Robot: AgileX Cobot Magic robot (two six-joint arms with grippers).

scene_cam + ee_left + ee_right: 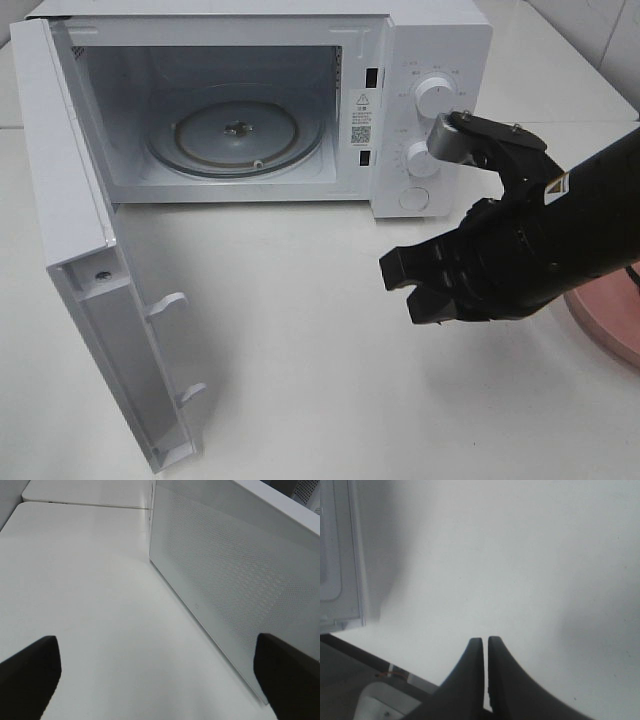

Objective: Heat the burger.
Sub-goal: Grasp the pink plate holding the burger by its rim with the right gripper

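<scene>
Door open; burger out of view. Right gripper closed, empty; left gripper spread wide. We should open right before reaching toward plate.

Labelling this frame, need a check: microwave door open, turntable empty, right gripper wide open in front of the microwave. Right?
Not quite. The right gripper is shut, jaws together and holding nothing, as the right wrist view shows. The rest stands: the microwave door is open, the turntable is empty, and the gripper is in front of the microwave.

A glossy white bench spreads under soft, even light; a pale tiled wall stands far right.
</scene>
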